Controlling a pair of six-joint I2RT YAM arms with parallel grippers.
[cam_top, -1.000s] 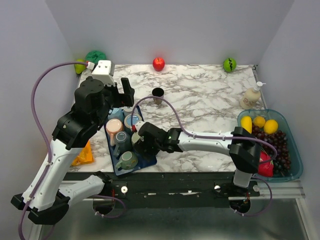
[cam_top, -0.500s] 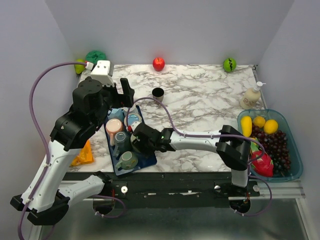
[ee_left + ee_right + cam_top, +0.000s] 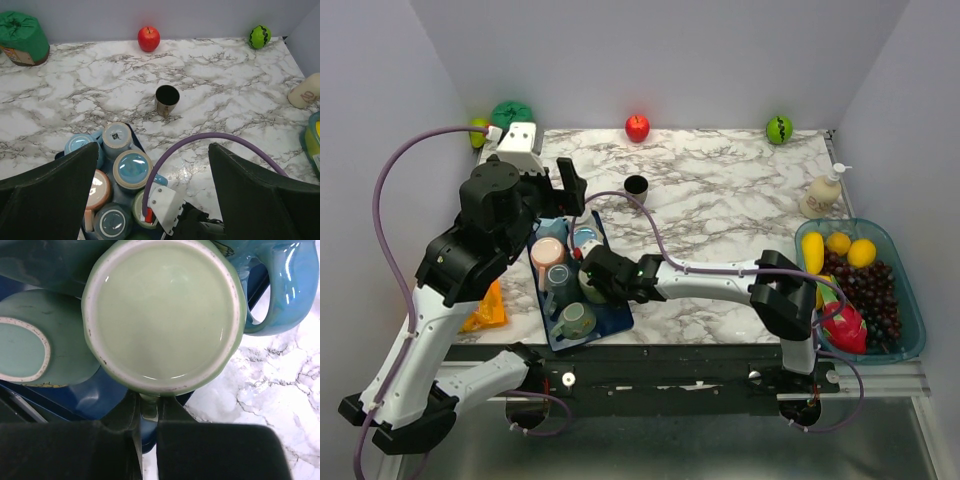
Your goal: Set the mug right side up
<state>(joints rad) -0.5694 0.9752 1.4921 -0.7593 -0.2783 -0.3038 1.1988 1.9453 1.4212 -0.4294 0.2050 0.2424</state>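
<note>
While pinching the base-up green mug (image 3: 162, 315) by its handle with right gripper (image 3: 148, 410) nearly closed, completes grasp; must next lift clear of neighbouring mugs (image 3: 45, 345) and flip. Holds left gripper (image 3: 152, 155) wide, empty.

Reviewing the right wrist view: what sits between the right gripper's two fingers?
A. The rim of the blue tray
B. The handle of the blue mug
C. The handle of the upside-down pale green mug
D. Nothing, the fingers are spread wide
C: the right gripper pinches the thin handle of the pale green mug, whose base faces the camera.
</note>
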